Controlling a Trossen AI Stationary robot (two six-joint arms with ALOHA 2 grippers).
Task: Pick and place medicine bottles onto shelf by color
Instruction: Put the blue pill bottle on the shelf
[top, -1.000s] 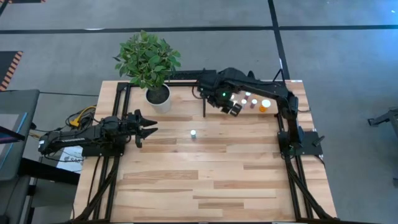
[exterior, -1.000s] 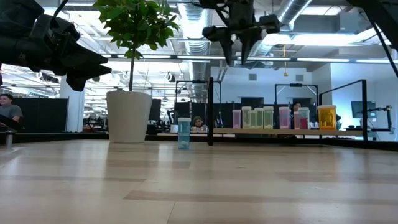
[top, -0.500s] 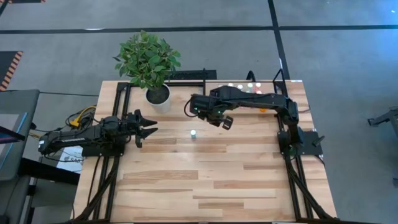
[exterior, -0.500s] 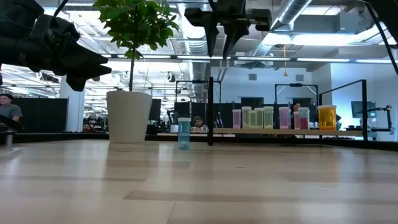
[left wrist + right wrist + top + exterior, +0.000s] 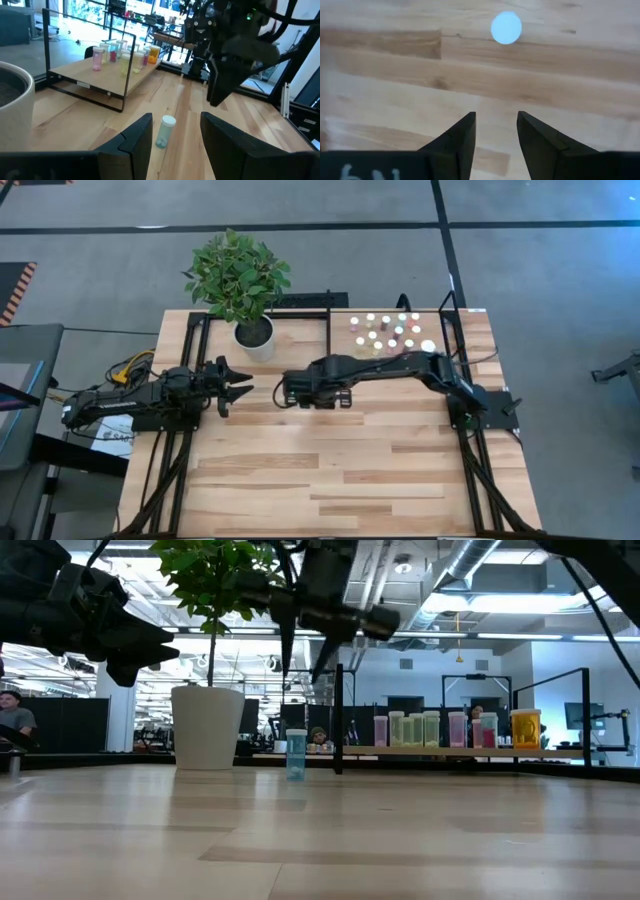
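One small bottle (image 5: 296, 753) with a white cap and a bluish-green body stands upright on the plank table; it also shows in the left wrist view (image 5: 166, 131). My right gripper (image 5: 302, 675) hangs open above it, fingers pointing down, and hides it in the high view (image 5: 298, 392). In the right wrist view the white cap (image 5: 506, 27) lies ahead of the fingers, clear of them. Several more bottles (image 5: 390, 332) stand on the shelf (image 5: 345, 345) at the far right. My left gripper (image 5: 238, 385) waits open at the table's left, pointing level toward the lone bottle.
A white pot (image 5: 256, 336) with a leafy plant stands at the far left of the table, close to the shelf's black frame (image 5: 339, 720). Bare planks stretch across the table's near half (image 5: 330, 470). A person (image 5: 12, 715) sits in the room behind.
My right gripper has swung from above the shelf toward the table's left and a little nearer, sinking as it went and rolling about its own axis. It now hangs over the lone bottle, which has stayed in place.
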